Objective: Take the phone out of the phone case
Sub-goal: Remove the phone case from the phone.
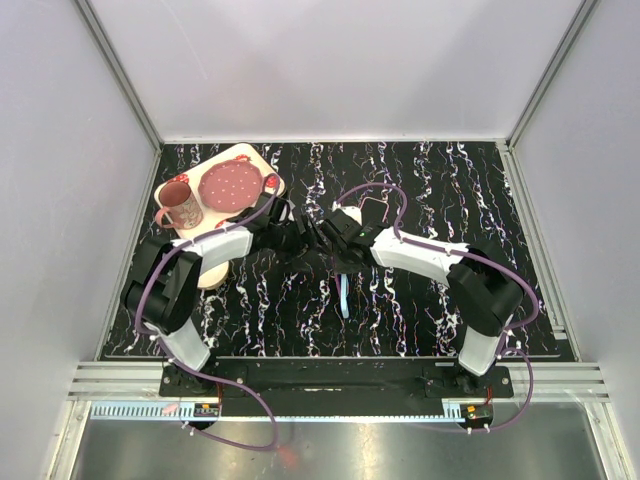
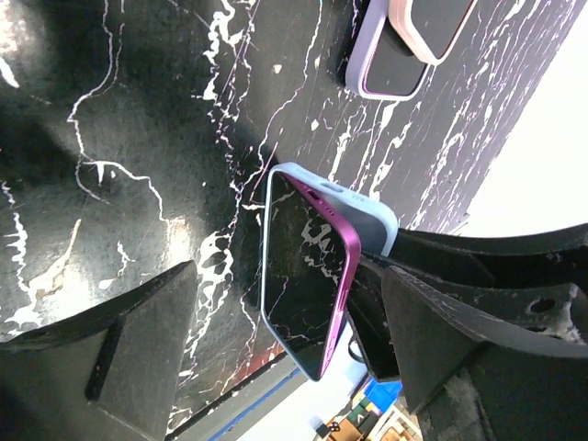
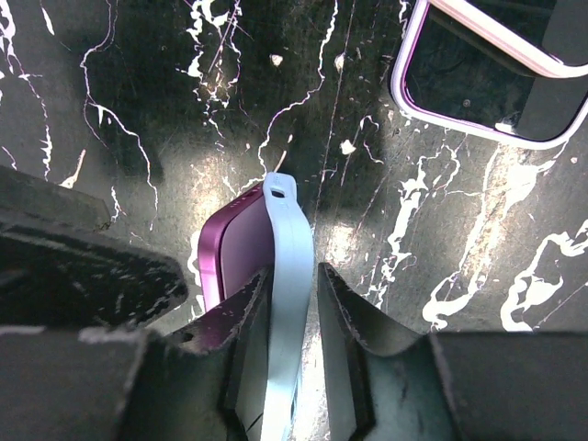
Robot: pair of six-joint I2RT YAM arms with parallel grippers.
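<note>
Phone point(image 2: 299, 271), magenta along its edge, sat partly levered out of the pale blue phone case point(image 3: 289, 248). Both rose from the right end effector point(image 3: 292, 276), which was closed on the case wall. One of its fingers was wedged between the phone's back and the case, and the other pressed on the case's outer face. In the left wrist view one long side of the phone stood clear of the case while the opposite side remained seated in it. The left end effector point(image 2: 287, 276) was spread wide around the pair. One of its fingers was well apart from the screen side and the other was near the case's back, though contact there could not be told. Beyond them lay the black, white-veined bench point(image 1: 430, 190). On it, near the held phone, a lavender-cased handset point(image 2: 390, 73) lay with a pale pink-rimmed handset point(image 2: 434, 23) overlapping it. At the far left corner a tray point(image 1: 255, 155) carried a pink plate point(image 1: 232, 183) and a mug point(image 1: 180, 205).
</note>
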